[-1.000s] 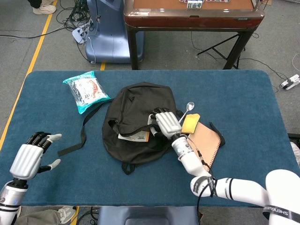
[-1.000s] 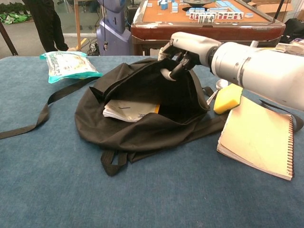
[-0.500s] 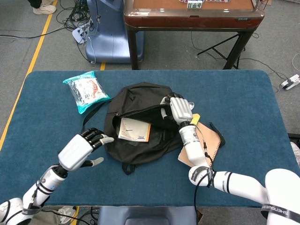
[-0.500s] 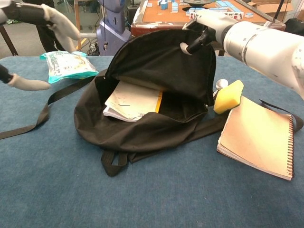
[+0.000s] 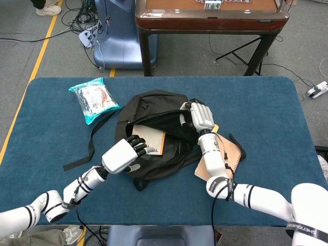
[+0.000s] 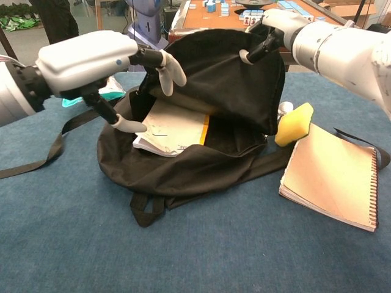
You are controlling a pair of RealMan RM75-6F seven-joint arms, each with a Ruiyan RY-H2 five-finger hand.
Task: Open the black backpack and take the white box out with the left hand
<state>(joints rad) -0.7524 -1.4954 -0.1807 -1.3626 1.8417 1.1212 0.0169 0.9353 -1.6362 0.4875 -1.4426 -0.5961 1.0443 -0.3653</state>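
The black backpack (image 5: pixel 154 107) (image 6: pixel 183 171) lies in the middle of the blue table with its mouth gaping. My right hand (image 5: pixel 199 117) (image 6: pixel 272 30) grips the upper flap and holds it raised. Inside lies the white box (image 5: pixel 152 139) (image 6: pixel 174 129), flat, with an orange edge. My left hand (image 5: pixel 124 154) (image 6: pixel 98 61) hovers at the front of the opening, fingers spread, holding nothing. Its fingertips (image 6: pixel 174 68) hang just above the box without touching it.
A teal snack bag (image 5: pixel 94 99) (image 6: pixel 85 82) lies at the back left. A yellow sponge (image 6: pixel 293 124), a spoon (image 5: pixel 205 119) and a tan spiral notebook (image 6: pixel 333 174) sit right of the backpack. A loose strap (image 6: pixel 43 155) trails leftward across the table.
My left hand has swept in from the table's left edge to the bag's mouth. My right hand lifted the flap higher, exposing more of the white box.
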